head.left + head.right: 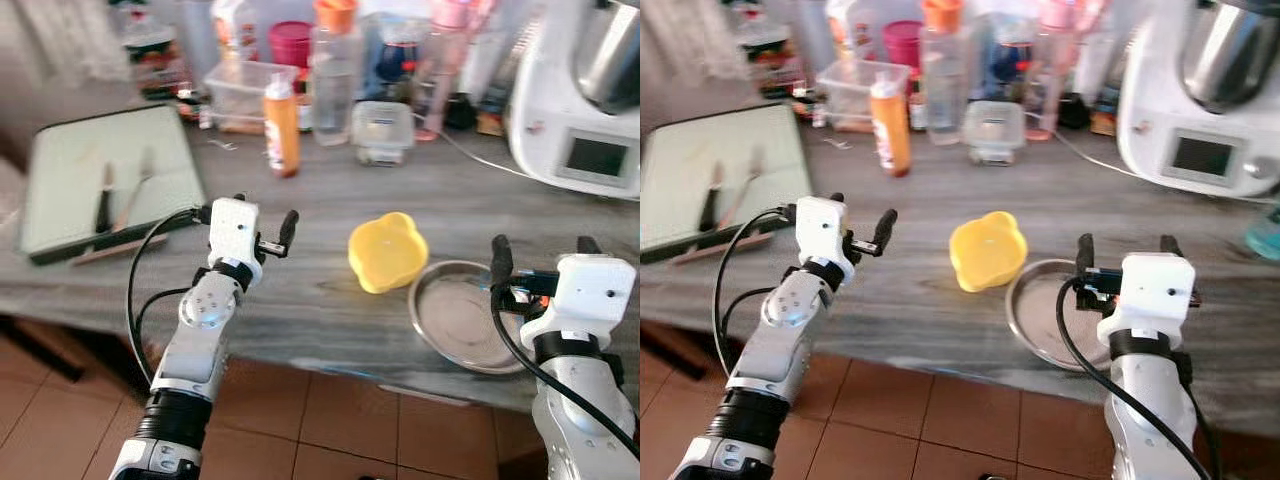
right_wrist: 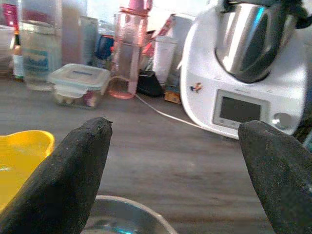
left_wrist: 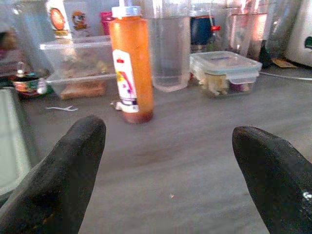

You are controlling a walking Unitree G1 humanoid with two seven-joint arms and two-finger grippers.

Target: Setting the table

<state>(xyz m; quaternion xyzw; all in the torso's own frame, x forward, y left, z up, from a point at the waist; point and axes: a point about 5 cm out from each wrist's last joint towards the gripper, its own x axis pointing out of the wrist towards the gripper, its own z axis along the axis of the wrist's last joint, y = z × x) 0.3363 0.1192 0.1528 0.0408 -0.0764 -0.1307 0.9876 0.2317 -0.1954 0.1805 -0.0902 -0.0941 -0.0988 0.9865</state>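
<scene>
Grey countertop [image 1: 330, 290]: yellow bowl [image 1: 387, 251] between spread-fingered left gripper [image 1: 247, 222] and right gripper [image 1: 545, 252].

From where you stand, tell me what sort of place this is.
Most likely a home kitchen counter: a white cooking machine with a steel jug, lidded food containers, a sauce bottle and a tiled floor below.

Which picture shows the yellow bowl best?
The left eye view: the whole yellow bowl sits on the table beside the metal plate. The right eye view shows it equally whole; the right wrist view catches just its edge.
</scene>
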